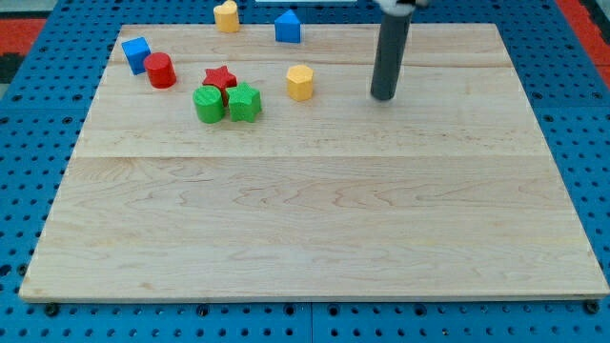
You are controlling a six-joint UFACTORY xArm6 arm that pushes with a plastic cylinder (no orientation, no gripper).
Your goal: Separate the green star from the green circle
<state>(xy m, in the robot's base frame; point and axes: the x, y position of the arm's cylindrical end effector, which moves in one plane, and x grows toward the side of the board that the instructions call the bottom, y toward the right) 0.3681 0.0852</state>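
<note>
The green star and the green circle sit side by side and touching at the upper left of the wooden board. The circle is on the view's left of the star. A red star touches both from above. My tip stands on the board well to the view's right of the green star, with a yellow hexagon block between them. The tip touches no block.
A red cylinder and a blue cube lie at the upper left. A yellow block and a blue block sit at the board's top edge. Blue pegboard surrounds the board.
</note>
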